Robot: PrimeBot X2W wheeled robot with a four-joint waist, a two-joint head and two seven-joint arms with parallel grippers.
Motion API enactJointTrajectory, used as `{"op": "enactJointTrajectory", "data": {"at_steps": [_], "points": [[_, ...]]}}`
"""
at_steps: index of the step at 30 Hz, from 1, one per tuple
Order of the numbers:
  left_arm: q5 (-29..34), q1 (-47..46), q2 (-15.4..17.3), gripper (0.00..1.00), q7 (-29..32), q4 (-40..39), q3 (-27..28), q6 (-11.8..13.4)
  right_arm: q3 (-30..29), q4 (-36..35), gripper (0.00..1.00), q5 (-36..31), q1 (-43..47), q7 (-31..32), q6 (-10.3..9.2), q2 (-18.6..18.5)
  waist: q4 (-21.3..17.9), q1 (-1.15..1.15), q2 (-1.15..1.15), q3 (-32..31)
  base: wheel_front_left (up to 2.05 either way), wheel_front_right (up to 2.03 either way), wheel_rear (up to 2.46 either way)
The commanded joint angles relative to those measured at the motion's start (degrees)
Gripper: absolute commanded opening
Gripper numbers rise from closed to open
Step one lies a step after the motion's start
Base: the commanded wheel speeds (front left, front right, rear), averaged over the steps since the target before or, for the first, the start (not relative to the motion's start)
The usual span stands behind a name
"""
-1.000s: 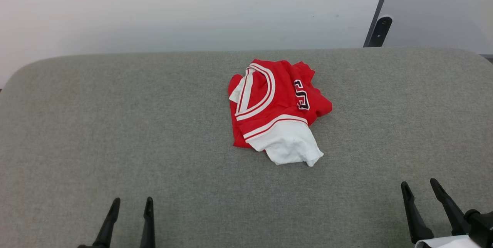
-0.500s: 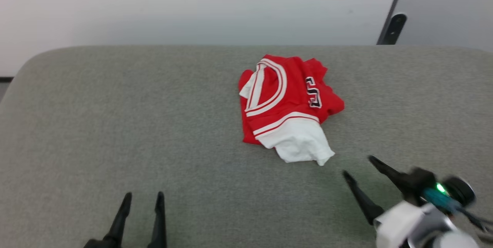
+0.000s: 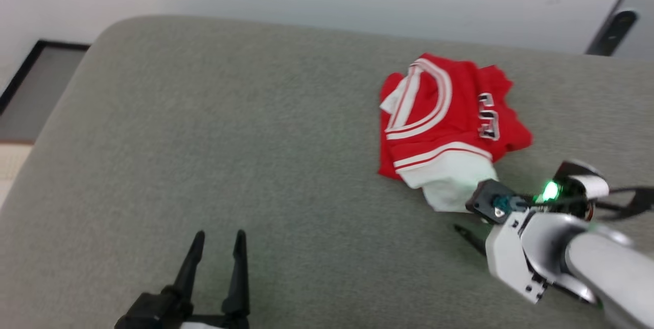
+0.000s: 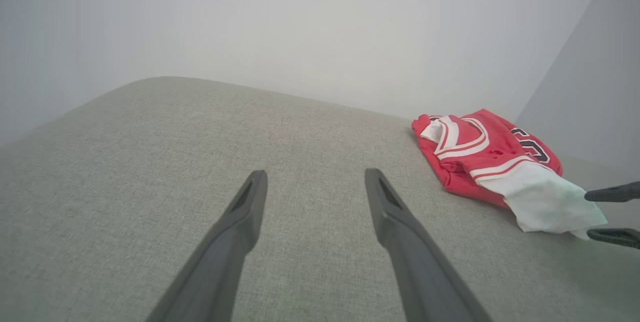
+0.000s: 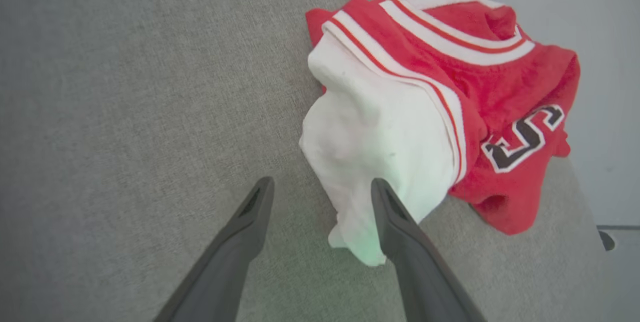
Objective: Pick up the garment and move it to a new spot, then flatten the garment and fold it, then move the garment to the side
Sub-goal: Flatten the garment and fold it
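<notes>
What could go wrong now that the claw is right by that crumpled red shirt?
1. The open right gripper sits at the loose corner of the white sleeve; a pinch there might catch only one thin layer and slip.
2. The garment lies crumpled in layers, so lifting it by the sleeve could leave it twisted and harder to flatten.

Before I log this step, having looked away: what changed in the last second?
The right gripper swung in to the white sleeve of the garment, open, gripping nothing; the head view shifted too. The garment stayed crumpled on the grey cushion; the left gripper stayed open.
</notes>
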Motion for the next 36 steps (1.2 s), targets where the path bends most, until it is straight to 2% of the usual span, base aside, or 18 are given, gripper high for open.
{"op": "enactJointTrajectory", "data": {"at_steps": [1, 7, 11, 12, 13, 14, 17, 22, 29, 30, 31, 32, 33, 36], "points": [[-0.83, -1.37, -0.10, 1.00, -0.02, -0.27, -0.89, 0.45, 3.30, 1.67, 1.00, 0.63, -3.43, 0.47, -0.08, -0.85, 3.56, 0.00, 0.00, 3.46, 0.00, 0.00, 0.00], [-3.02, -3.79, -0.08, 1.00, -0.02, -0.07, -3.30, 1.62, 12.73, 8.57, 1.00, 2.48, -11.31, 0.69, -0.08, -1.74, 5.80, 0.00, 0.00, 7.29, 0.00, 0.00, 0.00], [-4.00, -4.95, -0.08, 1.00, -0.02, 0.26, -4.10, 2.10, 16.13, 11.10, 1.00, 2.49, -13.21, 1.51, -0.09, -1.43, 6.43, 0.00, 0.00, 8.88, 0.00, 0.00, 0.00], [-4.16, -5.21, -0.08, 1.00, -0.02, 0.37, -4.22, 2.11, 16.51, 11.28, 0.50, 2.72, -13.30, 1.86, -0.09, -1.27, 6.51, 0.00, 0.00, 9.01, 0.00, 0.00, 0.00], [-4.29, -5.35, -0.09, 1.00, -0.02, 0.44, -4.21, 2.13, 16.72, 11.32, 0.29, 2.70, -13.40, 1.84, -0.09, -1.10, 6.47, 0.00, 0.00, 9.12, 0.00, 0.00, 0.00], [-4.35, -5.50, -0.08, 1.00, -0.02, 0.56, -4.15, 2.23, 16.83, 11.23, 0.00, 2.34, -13.18, 1.70, -0.10, -0.91, 6.38, 0.00, 0.00, 9.18, 0.00, 0.00, 0.00], [-4.58, -5.90, -0.08, 1.00, -0.02, 0.80, -3.71, 2.37, 16.90, 10.82, 0.00, 1.49, -12.55, 0.90, -0.10, -0.67, 5.65, 0.00, 0.00, 8.83, 0.00, 0.00, 0.00], [-3.80, -5.65, -0.05, 1.00, -0.02, 0.78, -2.53, 1.82, 14.96, 11.67, 0.00, 7.17, -14.67, -6.08, -0.08, -0.51, 3.16, 0.00, 0.00, 7.46, 0.00, 0.00, 0.00], [-2.02, -4.54, -0.06, 1.00, -0.02, 0.85, -0.53, 0.55, 1.70, 12.22, 0.00, 15.88, -12.30, -15.72, -0.09, -1.48, -1.93, 0.00, 0.00, 5.93, 0.00, 0.00, 0.00], [-2.02, -4.54, -0.06, 1.00, -0.02, 0.85, -0.53, 0.55, 1.70, 12.22, 0.00, 15.88, -12.30, -15.72, -0.09, -1.48, -1.93, 0.00, 0.00, 5.93, 0.00, 0.00, 0.00], [-1.62, -4.41, -0.06, 1.00, -0.02, 0.86, -0.04, 0.30, -4.20, 13.50, 0.00, 18.68, -10.55, -17.89, -0.09, -1.43, -3.36, 0.00, 0.00, 5.75, 0.00, 0.00, 0.00], [-1.57, -4.42, -0.06, 1.00, -0.02, 0.87, 0.08, 0.05, -6.87, 14.20, 0.00, 20.08, -9.56, -18.65, -0.08, -1.46, -3.96, 0.00, 0.00, 5.71, 0.00, 0.00, 0.00], [-1.57, -4.42, -0.06, 1.00, -0.02, 0.87, 0.08, 0.05, -6.87, 14.20, 0.00, 20.08, -9.56, -18.65, -0.08, -1.46, -3.96, 0.00, 0.00, 5.71, 0.00, 0.00, 0.00], [-0.93, -4.38, -0.06, 1.00, -0.02, 1.01, 0.27, -0.51, -16.32, 18.43, 0.00, 23.94, -6.72, -21.27, -0.08, -1.75, -5.53, 0.00, 0.00, 5.75, 0.00, 0.00, 0.00]]}}
